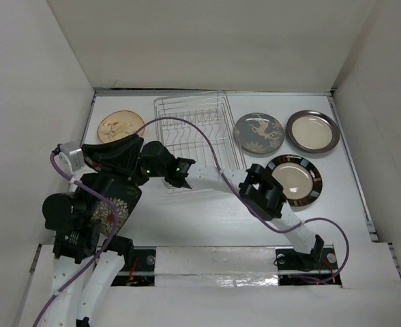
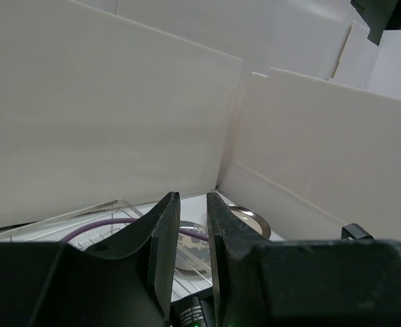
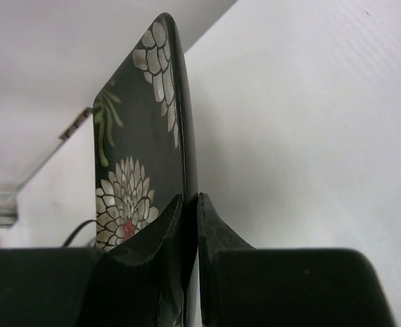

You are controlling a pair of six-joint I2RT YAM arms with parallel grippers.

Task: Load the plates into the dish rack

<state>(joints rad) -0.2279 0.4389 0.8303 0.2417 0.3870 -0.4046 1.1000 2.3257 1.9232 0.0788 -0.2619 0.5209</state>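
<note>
The dark squarish floral plate (image 1: 115,208) stands on edge at the near left. My right gripper (image 1: 144,174) is shut on its rim; the right wrist view shows the jaws (image 3: 191,201) pinching the plate (image 3: 142,150). My left gripper (image 1: 127,155) is just above it, its jaws a little apart with nothing between them (image 2: 193,197). The silver wire dish rack (image 1: 187,99) holds no plates. The tan plate (image 1: 120,127) lies to its left. The grey branch plate (image 1: 259,133), the grey-rimmed cream plate (image 1: 313,131) and the black-rimmed cream plate (image 1: 294,179) lie to its right.
White walls close in the table on the left, back and right. A purple cable (image 1: 207,136) arches over the rack. The right arm's elbow (image 1: 262,191) sits beside the black-rimmed plate. In the left wrist view the rack (image 2: 64,225) and grey plate (image 2: 190,248) lie beyond the fingers.
</note>
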